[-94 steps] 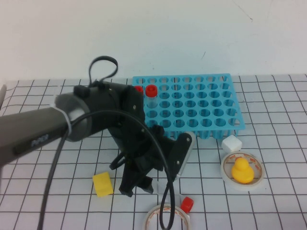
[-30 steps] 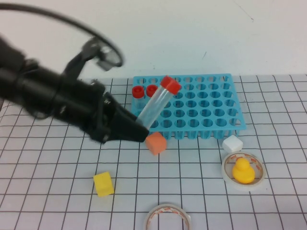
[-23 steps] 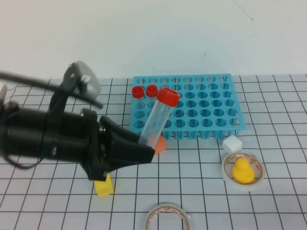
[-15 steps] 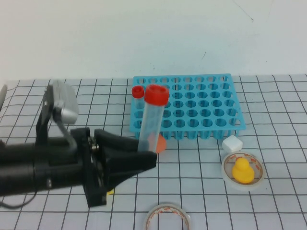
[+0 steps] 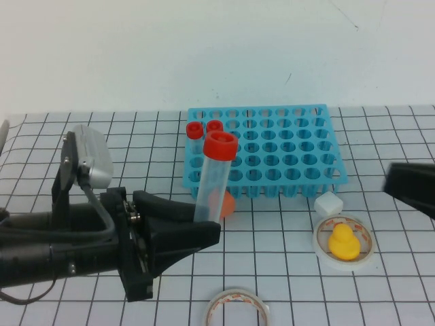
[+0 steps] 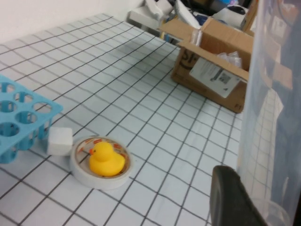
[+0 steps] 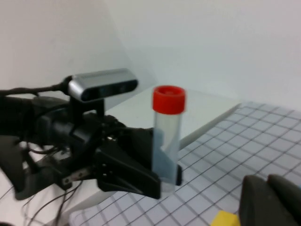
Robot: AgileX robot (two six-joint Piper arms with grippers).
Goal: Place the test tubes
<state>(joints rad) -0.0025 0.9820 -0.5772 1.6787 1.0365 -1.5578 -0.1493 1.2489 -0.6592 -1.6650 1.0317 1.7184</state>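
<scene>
My left gripper (image 5: 206, 227) is shut on a clear test tube (image 5: 211, 183) with a red cap (image 5: 220, 144). It holds the tube upright by its lower end, just in front of the blue rack (image 5: 272, 153). Two red-capped tubes (image 5: 195, 130) (image 5: 215, 126) stand in the rack's far left holes. In the left wrist view the tube (image 6: 273, 117) fills the edge beside a dark finger (image 6: 230, 197). My right gripper (image 5: 408, 185) comes in at the table's right side. In the right wrist view its fingers (image 7: 273, 200) are pressed together, empty, facing the held tube (image 7: 167, 136).
An orange cube (image 5: 227, 204) lies behind the held tube. A white cube (image 5: 329, 204) sits at the rack's front right, beside a yellow duck (image 5: 343, 241) on a tape roll (image 5: 321, 246). Another tape roll (image 5: 238, 309) lies at the front edge. A yellow cube (image 7: 225, 219) shows below the left gripper.
The left arm has swung down and back, turning the tube from tilted to upright. The right gripper has come into the high view at the right edge.
</scene>
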